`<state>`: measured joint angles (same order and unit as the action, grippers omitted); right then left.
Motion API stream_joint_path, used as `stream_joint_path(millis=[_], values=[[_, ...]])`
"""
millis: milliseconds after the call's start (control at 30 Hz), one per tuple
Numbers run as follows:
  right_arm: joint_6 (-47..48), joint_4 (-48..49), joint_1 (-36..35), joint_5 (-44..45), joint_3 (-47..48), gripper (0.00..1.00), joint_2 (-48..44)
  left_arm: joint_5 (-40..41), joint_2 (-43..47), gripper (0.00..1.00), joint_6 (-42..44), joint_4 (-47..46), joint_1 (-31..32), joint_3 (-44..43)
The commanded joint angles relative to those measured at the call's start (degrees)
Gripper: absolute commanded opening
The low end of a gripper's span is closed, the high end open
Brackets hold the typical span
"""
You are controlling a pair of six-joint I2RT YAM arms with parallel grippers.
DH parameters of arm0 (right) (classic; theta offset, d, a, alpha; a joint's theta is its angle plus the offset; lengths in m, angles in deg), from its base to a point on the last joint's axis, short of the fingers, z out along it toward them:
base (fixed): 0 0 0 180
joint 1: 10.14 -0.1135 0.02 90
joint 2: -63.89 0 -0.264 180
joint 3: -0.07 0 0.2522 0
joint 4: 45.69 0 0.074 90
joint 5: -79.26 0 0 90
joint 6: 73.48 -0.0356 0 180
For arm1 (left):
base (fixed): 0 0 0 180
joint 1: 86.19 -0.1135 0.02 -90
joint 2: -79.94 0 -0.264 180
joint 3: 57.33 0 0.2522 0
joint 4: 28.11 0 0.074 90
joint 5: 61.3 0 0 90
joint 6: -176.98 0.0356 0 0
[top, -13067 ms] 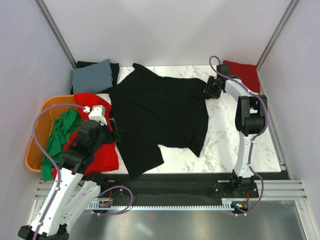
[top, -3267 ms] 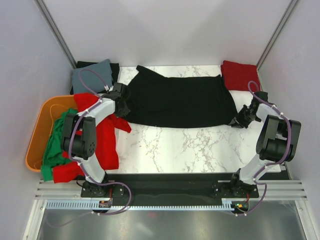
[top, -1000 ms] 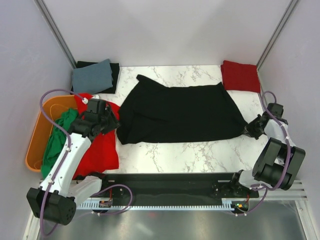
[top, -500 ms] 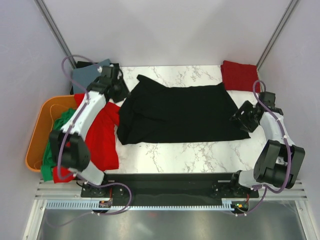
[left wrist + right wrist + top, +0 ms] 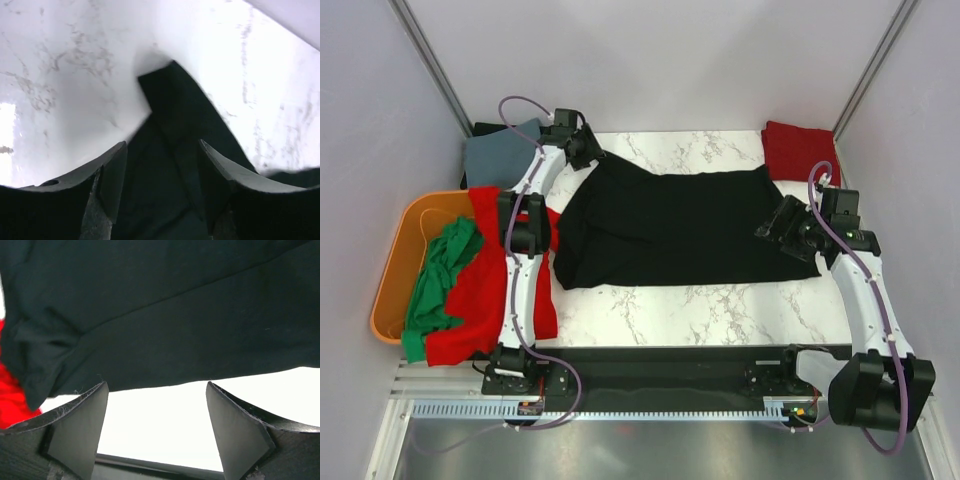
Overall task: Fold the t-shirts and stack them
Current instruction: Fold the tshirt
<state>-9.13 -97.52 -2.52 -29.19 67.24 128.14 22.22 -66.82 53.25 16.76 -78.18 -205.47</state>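
Observation:
A black t-shirt [image 5: 680, 225], folded in half, lies flat on the marble table [image 5: 700, 300]. My left gripper [image 5: 588, 152] is open and empty over the shirt's far left pointed corner. In the left wrist view that corner [image 5: 172, 115] lies between the spread fingers [image 5: 114, 175] of the gripper [image 5: 162, 172]. My right gripper [image 5: 770, 227] is open and empty over the shirt's right edge. In the right wrist view the gripper [image 5: 156, 415] hangs over bare table just off the shirt's hem [image 5: 160, 305].
A folded red shirt [image 5: 800, 150] lies at the far right corner. A folded grey-blue shirt [image 5: 505, 152] sits on a black one at the far left. An orange tub [image 5: 390, 270] on the left holds a green shirt [image 5: 440, 280]. A red shirt [image 5: 490, 290] drapes beside it.
My left gripper has reached farther back and right, to the black shirt's far left corner. My right gripper has moved right over the shirt's right edge. The shirt has been folded in half.

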Motion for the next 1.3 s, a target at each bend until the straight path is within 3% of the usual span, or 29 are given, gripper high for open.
stream_joint_path(millis=[0,167,367,433,467,500,600,800,900,1200,1267], values=[[-0.54,2.47,-1.46,-4.74,-0.76,0.87,-2.98,-2.57,-2.56,0.66,-3.08,-3.24,-0.89,-4.66],[0.78,0.71,-2.96,-4.66,-2.25,0.87,-4.65,-3.62,-6.96,0.66,-5.28,-8.34,-0.89,-4.48],[1.83,1.24,-2.96,-1.94,-5.59,0.87,-5.01,-5.29,-9.86,0.6,-10.03,-13.17,-0.8,-3.43],[2.18,1.41,-3.05,-1.14,-6.38,0.87,-3.96,-5.91,-11.09,0.39,-11.88,-14.67,-0.8,-3.77],[2.27,1.41,-3.05,-0.62,-6.56,0.87,-3.61,-5.91,-11.27,0.21,-12.31,-14.94,-0.8,-4.21],[2.01,1.76,-3.05,-0.61,-6.91,0.87,-2.91,-5.91,-11.09,0.14,-12.84,-14.85,-0.8,-4.74],[1.13,2.73,-3.05,-0.44,-7.44,0.87,-2.99,-5.65,-8.73,0.02,-12.32,-13.28,-0.8,-4.83],[-0.45,3.61,-2.96,4.29,-2.54,0.87,-0.19,-4.59,5.93,0.02,-10.48,-6.51,-0.89,-2.12],[-2.82,3.52,-2.96,5.89,1.94,0.87,2.88,-5.03,16.39,0.02,-10.82,-3.35,-0.89,4.9],[-4.06,1.16,-2.96,10.19,13.02,0.88,7.9,-6.52,51.37,0.03,-10.65,-0.97,1.3,47.4],[-3.71,0.45,-2.96,10.72,14.44,0.88,9.39,-6.96,56.99,0.05,-10.47,-0.27,1.83,53.41]])
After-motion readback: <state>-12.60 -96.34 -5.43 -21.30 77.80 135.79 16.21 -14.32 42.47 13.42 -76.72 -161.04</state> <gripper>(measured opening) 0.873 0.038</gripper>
